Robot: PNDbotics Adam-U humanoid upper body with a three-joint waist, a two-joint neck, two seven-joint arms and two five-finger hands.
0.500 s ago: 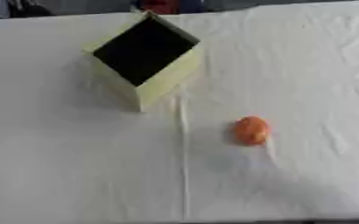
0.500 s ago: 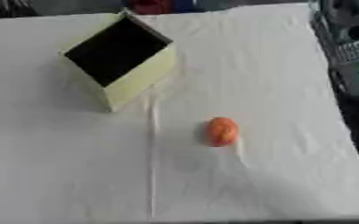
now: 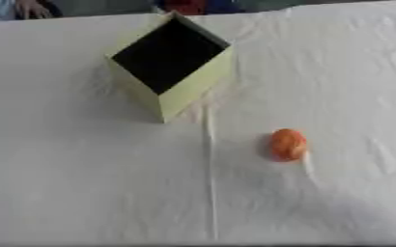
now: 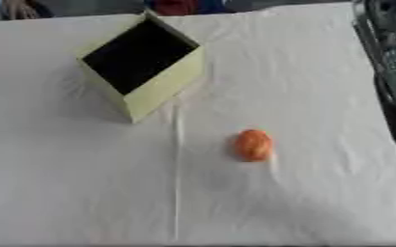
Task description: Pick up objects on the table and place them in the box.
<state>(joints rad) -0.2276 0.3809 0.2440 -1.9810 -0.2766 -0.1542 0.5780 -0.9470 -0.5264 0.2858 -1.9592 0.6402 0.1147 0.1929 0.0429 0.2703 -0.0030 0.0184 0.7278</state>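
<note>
A small orange oval object (image 3: 288, 144) lies on the white tablecloth, right of the middle. A pale yellow open box (image 3: 171, 65) stands at the upper left of it, one corner turned toward me, its inside dark. The orange object and the box are apart, roughly a box width between them. My right hand shows in part at the right edge of the right eye view.
The white cloth (image 3: 83, 183) covers the whole table, with a raised crease (image 3: 210, 173) running from the box toward the front edge. The dark thing at the right edge of the right eye view is my own raised right arm. People show at the far edge.
The whole picture has shifted slightly, so the camera has moved. The box and the orange object lie where they were.
</note>
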